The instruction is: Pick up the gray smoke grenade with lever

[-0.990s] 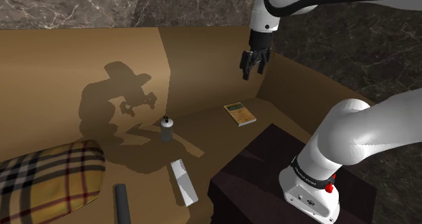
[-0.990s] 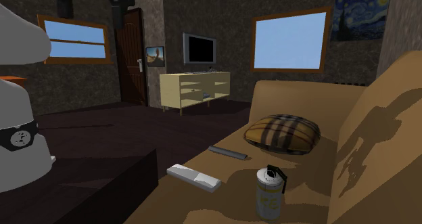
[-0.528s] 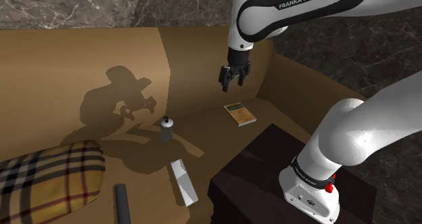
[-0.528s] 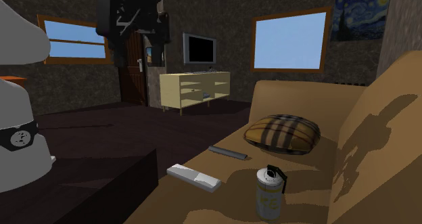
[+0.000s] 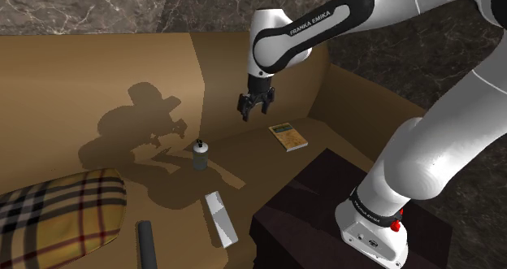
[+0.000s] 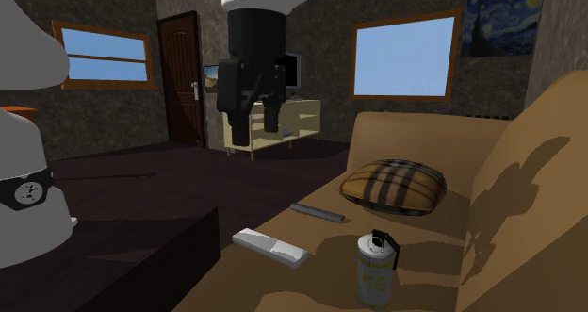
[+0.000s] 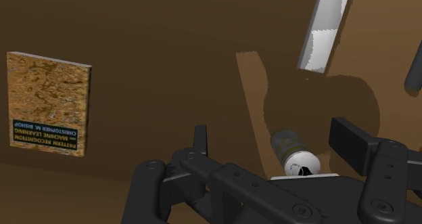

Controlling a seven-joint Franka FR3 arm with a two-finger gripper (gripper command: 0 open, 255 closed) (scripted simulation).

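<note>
Gripper (image 5: 256, 107): being held in the air above the sofa (image 5: 97, 72) seat; fingers being kept wide apart, nothing being gripped.
Grenade (image 5: 200, 154): grey can, being left standing upright on the seat, well below the gripper and untouched.
Wrist view: grenade being framed between the spread fingers, no contact.
Book (image 5: 288, 136): lying flat, at the shoulder view's right of the grenade.
White block (image 5: 221, 217): lying near the seat's front edge.
</note>
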